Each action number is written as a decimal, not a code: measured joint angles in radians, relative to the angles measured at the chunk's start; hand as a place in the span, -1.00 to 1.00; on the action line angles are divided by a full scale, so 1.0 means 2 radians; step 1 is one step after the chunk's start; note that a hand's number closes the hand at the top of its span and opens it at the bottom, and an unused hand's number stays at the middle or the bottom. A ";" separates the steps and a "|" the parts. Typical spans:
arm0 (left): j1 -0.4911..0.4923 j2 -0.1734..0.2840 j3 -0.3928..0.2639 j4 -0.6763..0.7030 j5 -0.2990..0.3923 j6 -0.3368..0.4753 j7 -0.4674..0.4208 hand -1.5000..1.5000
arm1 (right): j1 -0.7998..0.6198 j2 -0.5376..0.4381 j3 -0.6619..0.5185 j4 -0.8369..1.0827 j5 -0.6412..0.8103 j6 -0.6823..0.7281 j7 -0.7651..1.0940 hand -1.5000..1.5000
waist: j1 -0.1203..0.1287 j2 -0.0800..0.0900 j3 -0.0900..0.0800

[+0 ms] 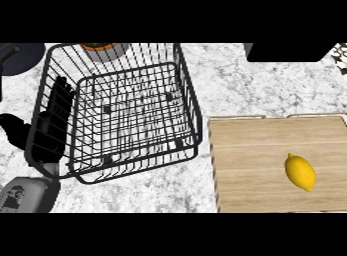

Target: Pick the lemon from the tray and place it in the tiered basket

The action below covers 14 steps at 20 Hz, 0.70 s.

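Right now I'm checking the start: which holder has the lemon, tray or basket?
The wooden tray at right; the lemon lies on it, not in the wire basket.

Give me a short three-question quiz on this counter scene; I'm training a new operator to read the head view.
1. True or false: the lemon lies inside the tiered basket.
2. Which side of the wooden tray does the basket stand on? A) left B) right C) on top of it
3. Fill in: the robot's left hand shows through the basket's ____ wall.

Key
1. False; it lies on the tray.
2. A
3. left; its fingers look straight, holding nothing.
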 measured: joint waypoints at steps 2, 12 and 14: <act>0.000 -0.001 0.000 0.000 -0.002 0.001 0.000 0.00 | 0.003 0.002 0.000 -0.012 0.014 0.003 0.000 -1.00 | 0.000 0.000 0.000; 0.000 -0.004 0.000 -0.003 -0.008 0.003 0.007 0.00 | 0.012 0.021 0.000 -0.059 0.086 0.006 -0.001 -1.00 | 0.004 0.002 0.001; -0.001 -0.005 0.000 -0.003 -0.008 0.002 0.008 0.00 | 0.009 0.024 0.000 -0.066 0.101 0.004 -0.003 -1.00 | 0.005 0.003 0.001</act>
